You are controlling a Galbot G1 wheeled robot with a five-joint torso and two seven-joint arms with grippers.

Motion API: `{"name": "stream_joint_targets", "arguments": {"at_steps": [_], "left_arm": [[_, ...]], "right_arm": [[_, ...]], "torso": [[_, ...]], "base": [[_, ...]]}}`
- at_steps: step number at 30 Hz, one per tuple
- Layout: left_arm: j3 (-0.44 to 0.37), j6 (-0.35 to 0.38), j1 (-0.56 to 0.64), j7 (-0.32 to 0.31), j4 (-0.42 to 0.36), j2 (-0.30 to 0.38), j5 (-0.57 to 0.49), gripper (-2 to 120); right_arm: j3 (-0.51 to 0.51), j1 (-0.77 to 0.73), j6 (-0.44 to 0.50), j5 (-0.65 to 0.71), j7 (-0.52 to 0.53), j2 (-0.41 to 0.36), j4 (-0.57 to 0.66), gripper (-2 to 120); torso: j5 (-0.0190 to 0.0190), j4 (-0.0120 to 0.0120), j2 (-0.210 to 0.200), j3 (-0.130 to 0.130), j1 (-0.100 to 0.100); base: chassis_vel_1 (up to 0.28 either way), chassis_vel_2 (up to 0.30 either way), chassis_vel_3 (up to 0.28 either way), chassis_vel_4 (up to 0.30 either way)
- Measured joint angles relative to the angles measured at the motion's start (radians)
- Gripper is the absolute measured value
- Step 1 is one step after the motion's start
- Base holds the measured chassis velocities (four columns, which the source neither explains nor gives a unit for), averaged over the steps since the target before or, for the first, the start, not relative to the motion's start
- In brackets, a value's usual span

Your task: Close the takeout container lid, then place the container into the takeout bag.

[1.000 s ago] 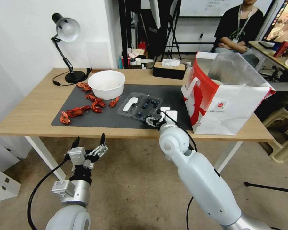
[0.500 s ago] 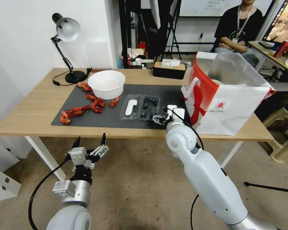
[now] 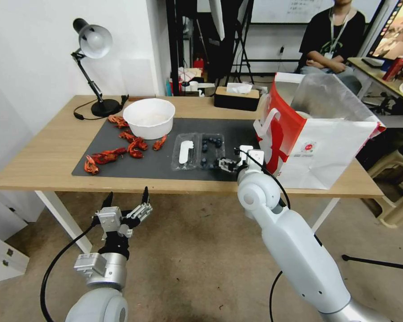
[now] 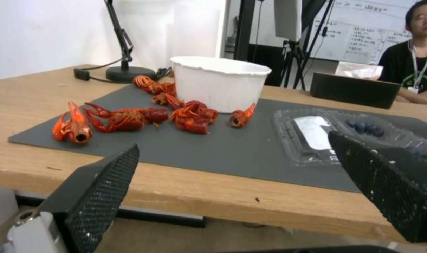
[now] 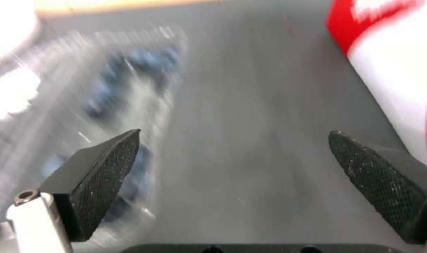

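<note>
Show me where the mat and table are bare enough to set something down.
Bare wood lies left of the dark mat, in front of the lamp. Bare mat runs behind the takeout container, toward the tissue box. Crowded: crayfish beside the white bowl, and the right gripper between container and takeout bag.

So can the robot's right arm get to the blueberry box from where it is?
Probably yes. The right gripper is open, low over the mat beside the berry side of the takeout container, with nothing between them. The takeout bag stands on its other side, out of the way.
</note>
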Motion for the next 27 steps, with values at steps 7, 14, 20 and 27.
{"name": "stream_joint_targets", "arguments": {"at_steps": [7, 14, 20, 27], "left_arm": [[-0.002, -0.001, 0.001, 0.0, 0.001, 0.0, 0.0, 100], [-0.006, 0.0, 0.001, -0.001, 0.001, 0.0, -0.001, 100], [-0.008, 0.0, 0.001, -0.003, 0.0, 0.0, -0.003, 100], [-0.009, 0.0, 0.001, -0.009, 0.0, 0.01, -0.005, 100]], "right_arm": [[-0.02, -0.062, 0.237, -0.119, -0.21, -0.023, 0.071, 100], [-0.013, -0.208, 0.436, -0.292, -0.406, -0.106, 0.213, 100], [0.116, -0.428, 0.522, -0.451, -0.509, -0.198, 0.396, 100], [0.229, -0.686, 0.6, -0.598, -0.493, -0.223, 0.54, 100]], "torso": [[0.0001, 0.0002, 0.0, 0.0, 0.0], [0.0, 0.0, 0.0, 0.0, 0.0], [0.0001, 0.0001, 0.0, 0.0, 0.0], [-0.0001, 0.0, 0.0, 0.0, 0.0]], "base": [[0.0, 0.0, 0.0, 0.0], [0.0, 0.0, 0.0, 0.0], [0.0, 0.0, 0.0, 0.0], [0.0, 0.0, 0.0, 0.0]]}}
